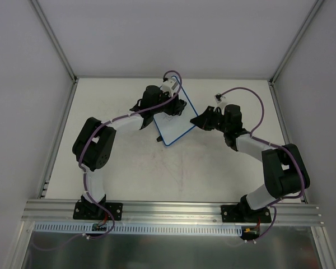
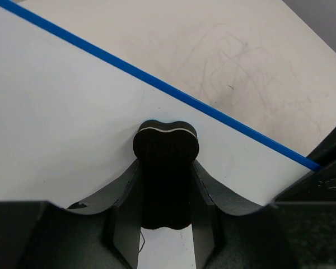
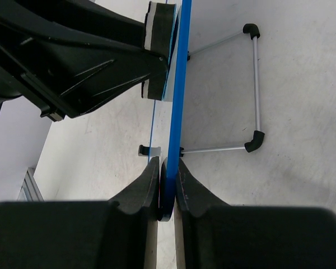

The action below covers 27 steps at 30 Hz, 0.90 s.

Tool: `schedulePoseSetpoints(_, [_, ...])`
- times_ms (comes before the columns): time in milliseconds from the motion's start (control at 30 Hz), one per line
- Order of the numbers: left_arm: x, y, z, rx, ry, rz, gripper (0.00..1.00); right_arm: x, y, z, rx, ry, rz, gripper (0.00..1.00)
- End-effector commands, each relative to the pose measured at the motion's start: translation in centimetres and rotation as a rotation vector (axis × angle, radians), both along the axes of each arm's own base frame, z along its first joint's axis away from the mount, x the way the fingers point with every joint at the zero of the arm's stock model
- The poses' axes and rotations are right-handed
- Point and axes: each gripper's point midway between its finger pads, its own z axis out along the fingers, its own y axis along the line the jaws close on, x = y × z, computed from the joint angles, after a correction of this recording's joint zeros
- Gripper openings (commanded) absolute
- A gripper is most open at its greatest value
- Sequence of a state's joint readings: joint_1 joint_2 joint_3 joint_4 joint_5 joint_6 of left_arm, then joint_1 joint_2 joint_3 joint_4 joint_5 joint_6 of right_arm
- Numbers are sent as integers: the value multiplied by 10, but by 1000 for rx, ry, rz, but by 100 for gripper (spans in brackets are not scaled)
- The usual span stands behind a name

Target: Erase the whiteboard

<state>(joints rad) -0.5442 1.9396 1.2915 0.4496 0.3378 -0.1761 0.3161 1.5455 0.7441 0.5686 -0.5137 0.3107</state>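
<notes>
Right tool pinches the thin blue rim of the whiteboard; left tool clamps a black eraser against its white face. Its wire stand has black feet.

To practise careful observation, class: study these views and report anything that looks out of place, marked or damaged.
Faint grey scuffs and scribble-like lines mark the table beyond the whiteboard, whose face in the left wrist view still has a thin dark pen line below the eraser. Nothing else stands out: the right gripper clamps its blue rim.
</notes>
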Motion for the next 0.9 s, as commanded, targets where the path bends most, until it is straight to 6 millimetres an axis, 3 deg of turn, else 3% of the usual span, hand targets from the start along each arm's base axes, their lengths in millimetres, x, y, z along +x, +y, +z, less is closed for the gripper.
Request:
schedulePoseSetpoints(0, [-57,-47,11,-30,-31,-251,0,-29,27,-9,-13,-17,198,0])
schedulePoseSetpoints(233, [-44,-43,1,12,-31,-180,0,-30,26,-9,-10,-15,199,0])
schedulePoseSetpoints(600, [10,11,-29,144,25,279,0,-31,26,-6,1,-20,200,0])
schedulePoseSetpoints(700, [17,27,-39,106,94,367,0,-31,26,-6,1,-22,199,0])
schedulePoseSetpoints(833, [19,39,-52,-26,240,342,0,-30,25,-3,7,-27,196,0])
schedulePoseSetpoints(867, [25,55,-65,-46,292,372,0,-31,25,-4,8,-26,197,0])
